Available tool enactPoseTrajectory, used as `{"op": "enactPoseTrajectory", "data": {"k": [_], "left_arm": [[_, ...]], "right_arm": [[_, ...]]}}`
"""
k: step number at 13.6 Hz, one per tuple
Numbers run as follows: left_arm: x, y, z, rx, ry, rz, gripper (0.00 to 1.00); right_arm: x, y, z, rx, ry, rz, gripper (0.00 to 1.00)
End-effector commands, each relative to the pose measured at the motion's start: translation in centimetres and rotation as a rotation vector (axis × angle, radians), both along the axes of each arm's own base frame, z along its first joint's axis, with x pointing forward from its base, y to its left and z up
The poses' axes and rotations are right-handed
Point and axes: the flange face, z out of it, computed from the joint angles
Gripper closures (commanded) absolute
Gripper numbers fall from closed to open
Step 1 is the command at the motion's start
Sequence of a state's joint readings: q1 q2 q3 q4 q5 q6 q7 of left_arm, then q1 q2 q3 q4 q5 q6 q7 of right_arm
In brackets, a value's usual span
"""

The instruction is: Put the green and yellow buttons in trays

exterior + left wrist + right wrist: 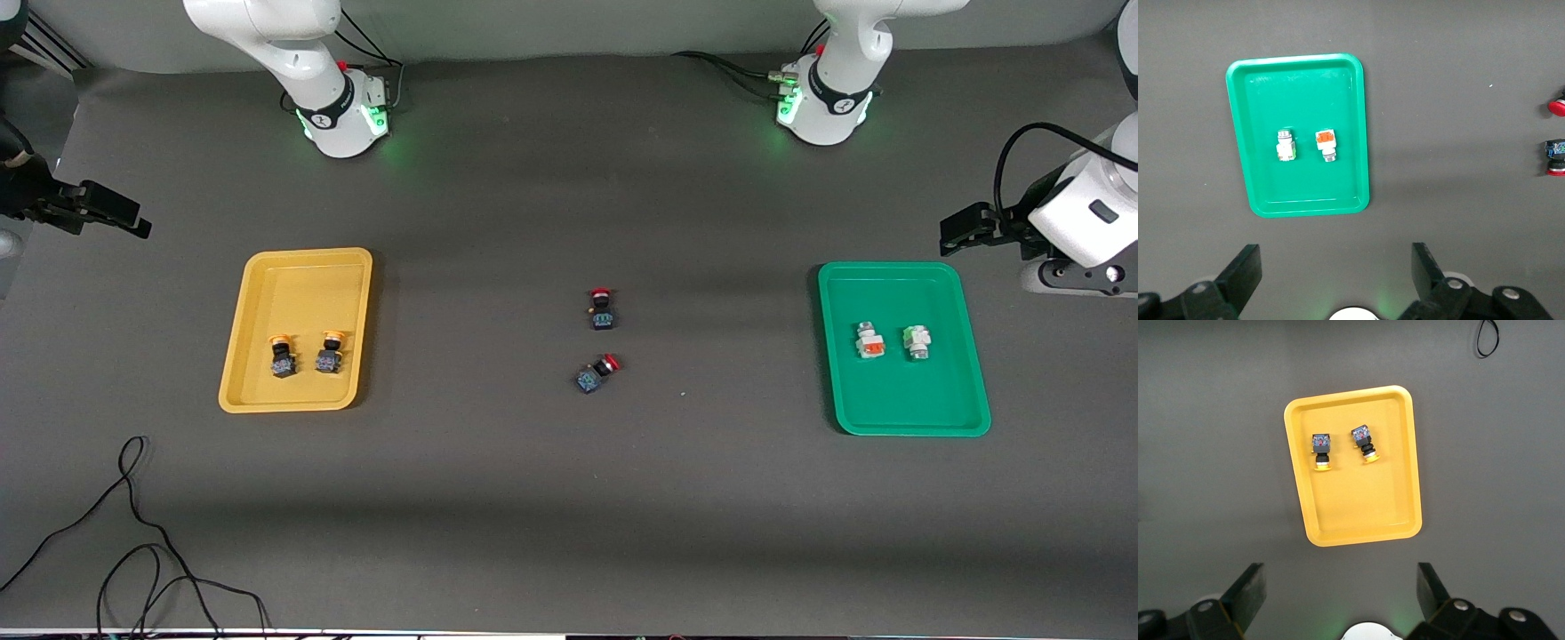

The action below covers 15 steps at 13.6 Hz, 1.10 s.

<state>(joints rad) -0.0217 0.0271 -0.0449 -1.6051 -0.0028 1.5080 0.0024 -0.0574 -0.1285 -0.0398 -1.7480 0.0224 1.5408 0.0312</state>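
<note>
Nearest the front camera, the two yellow buttons (306, 356) are lying side by side in the yellow tray (258, 391) and the two white buttons (892, 341) in the green tray (889, 422), so the sorting is looking finished to me. The two red buttons (600, 342) are sitting mid-tabletop (569, 516), rightly left out. I am holding my left pincer (1336, 280) open and empty above the tabletop beside the green tray, my right pincer (1341, 600) likewise beside the yellow one.

Both arms are glossy white with rounded housings, each base (342, 120) ringed by a black band and glowing green, black cables plugged in beside it, and each wrist ends in black angular jaws fixed with silver screws.
</note>
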Motion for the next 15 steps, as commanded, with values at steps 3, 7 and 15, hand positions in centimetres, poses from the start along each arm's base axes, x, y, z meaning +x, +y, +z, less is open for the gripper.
{"op": "enactPoseTrajectory", "data": {"k": [3, 7, 15], "left_arm": [[-0.3, -0.1, 0.2, 0.005, 0.001, -0.011, 0.0], [-0.3, -0.1, 0.2, 0.005, 0.003, -0.011, 0.0], [-0.3, -0.1, 0.2, 0.005, 0.004, -0.011, 0.0]], "right_arm": [[1.1, 0.0, 0.1, -0.025, -0.016, -0.021, 0.0], [2.7, -0.5, 1.4, -0.028, -0.016, -0.029, 0.0], [2.7, -0.4, 1.2, -0.026, -0.011, -0.028, 0.0]]}}
